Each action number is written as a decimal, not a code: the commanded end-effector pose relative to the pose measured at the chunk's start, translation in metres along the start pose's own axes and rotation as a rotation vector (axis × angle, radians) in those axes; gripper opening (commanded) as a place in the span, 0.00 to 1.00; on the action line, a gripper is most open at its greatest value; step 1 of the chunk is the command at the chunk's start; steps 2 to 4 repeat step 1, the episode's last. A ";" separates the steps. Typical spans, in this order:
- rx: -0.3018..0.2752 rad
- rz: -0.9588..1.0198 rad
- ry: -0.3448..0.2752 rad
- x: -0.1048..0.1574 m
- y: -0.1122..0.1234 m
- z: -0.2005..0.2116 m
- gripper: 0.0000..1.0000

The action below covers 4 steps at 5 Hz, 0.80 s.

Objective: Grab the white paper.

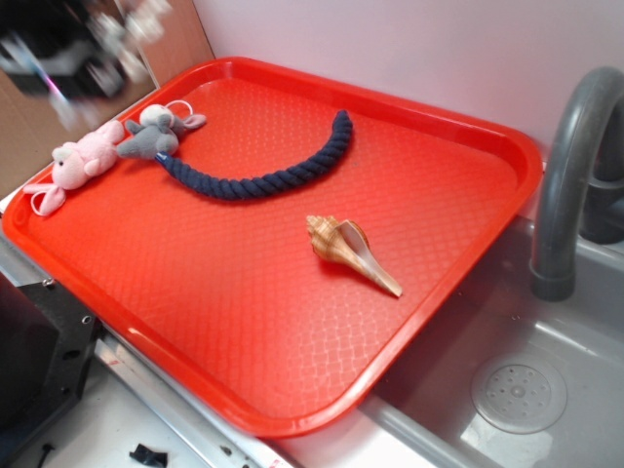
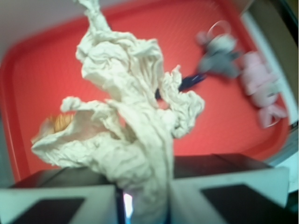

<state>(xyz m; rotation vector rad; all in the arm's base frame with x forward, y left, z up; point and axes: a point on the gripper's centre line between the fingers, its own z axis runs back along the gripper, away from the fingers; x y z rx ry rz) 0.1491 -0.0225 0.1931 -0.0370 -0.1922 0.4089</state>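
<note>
1. The red tray (image 1: 458, 185) covered most of the counter, beside a grey sink (image 1: 546, 361) with a grey tap (image 1: 570, 166).
2. A dark blue rope (image 1: 263, 175) lay curved across the far part of the tray.
3. A tan seashell (image 1: 351, 252) lay near the tray's middle, well apart from the rope.
4. A pink plush toy (image 1: 73, 168) and a grey plush toy (image 1: 151, 136) lay touching each other at the tray's left edge, the grey one at the rope's end.
5. The gripper (image 2: 145, 200) appeared only as a blur at the upper left of the exterior view.
6. In the wrist view, the two fingers (image 2: 56, 200) pinched the white paper (image 2: 126, 126) between them.
7. The paper's lower end sat clamped in the narrow gap; the crumpled bulk extended beyond the fingertips, above the tray.
</note>
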 end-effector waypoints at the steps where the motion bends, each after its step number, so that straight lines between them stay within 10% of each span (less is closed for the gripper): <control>1: -0.031 0.001 0.000 0.004 0.006 0.014 0.00; 4: -0.031 0.001 0.000 0.004 0.006 0.014 0.00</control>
